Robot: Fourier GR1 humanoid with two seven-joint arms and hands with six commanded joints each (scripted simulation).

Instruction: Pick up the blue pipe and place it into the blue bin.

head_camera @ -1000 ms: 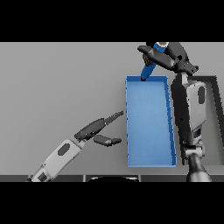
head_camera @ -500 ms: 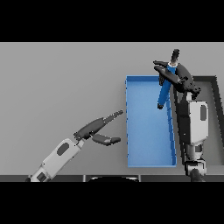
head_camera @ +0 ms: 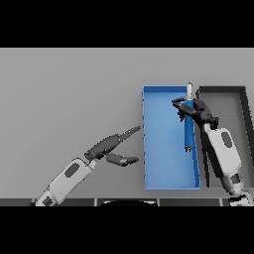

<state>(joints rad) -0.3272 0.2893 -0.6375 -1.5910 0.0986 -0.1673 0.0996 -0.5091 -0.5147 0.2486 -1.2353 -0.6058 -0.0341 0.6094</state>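
The blue pipe [head_camera: 188,130], with a white far tip and a grey near tip, runs lengthwise above the blue bin [head_camera: 163,149], along its right wall. Its white tip reaches past the bin's far rim. My right hand [head_camera: 197,111] reaches over the bin's right wall and crosses the pipe near its far end. Fingers and thumb are curled round it, their tips showing on the pipe's left. My left hand [head_camera: 110,146] hovers left of the bin, open, with straight fingers pointing at the bin's left wall.
A dark grey bin [head_camera: 225,96] stands right against the blue bin's right side; my right forearm lies over its near half. Bare grey table stretches to the left and behind.
My right hand has carried the pipe from above the bin's far right corner toward the near side, still held above the bin. The pipe swung from tilted to parallel with the right wall. The left hand barely moved.
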